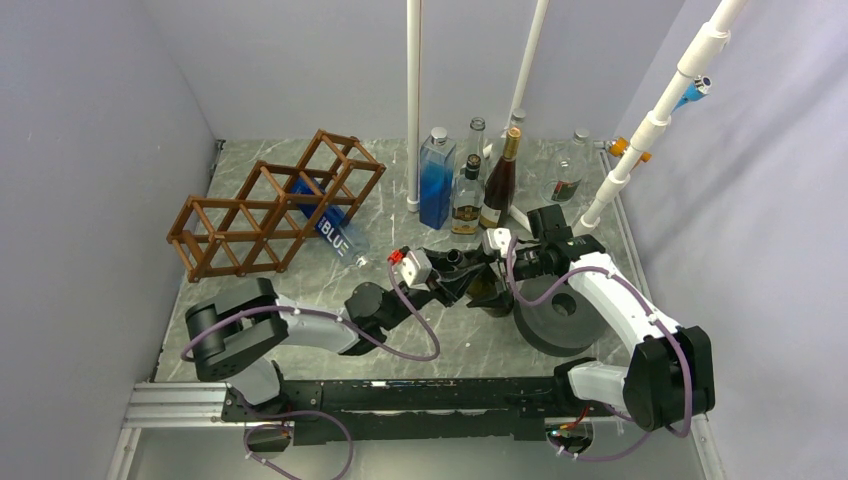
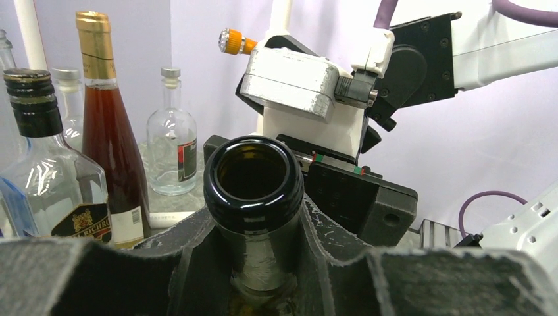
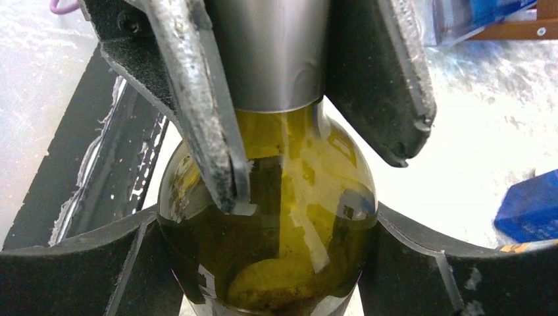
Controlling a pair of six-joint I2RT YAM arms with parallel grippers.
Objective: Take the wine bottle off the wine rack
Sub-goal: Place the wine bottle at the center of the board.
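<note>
The wine bottle (image 1: pixel 488 291) is dark olive-green glass with an open mouth (image 2: pixel 253 172), and it is held tilted in the air over mid-table, well away from the wine rack (image 1: pixel 262 208). My left gripper (image 1: pixel 462 274) is shut on its neck, and in the left wrist view its fingers (image 2: pixel 164 260) press just under the lip. My right gripper (image 1: pixel 507 268) is opening round the bottle's shoulder (image 3: pixel 283 217). In the right wrist view the pads (image 3: pixel 85 263) touch the glass on both sides. The left fingers (image 3: pixel 197 112) show above, on the neck.
A blue bottle (image 1: pixel 328 226) lies in the wooden rack, neck towards the table's middle. At the back stand a blue square bottle (image 1: pixel 437 178), a whisky bottle (image 1: pixel 467 196), a red-brown bottle (image 1: pixel 499 182) and a clear flask (image 1: pixel 567 172). White poles (image 1: pixel 413 100) rise there. A grey disc (image 1: pixel 556 318) lies under the right arm.
</note>
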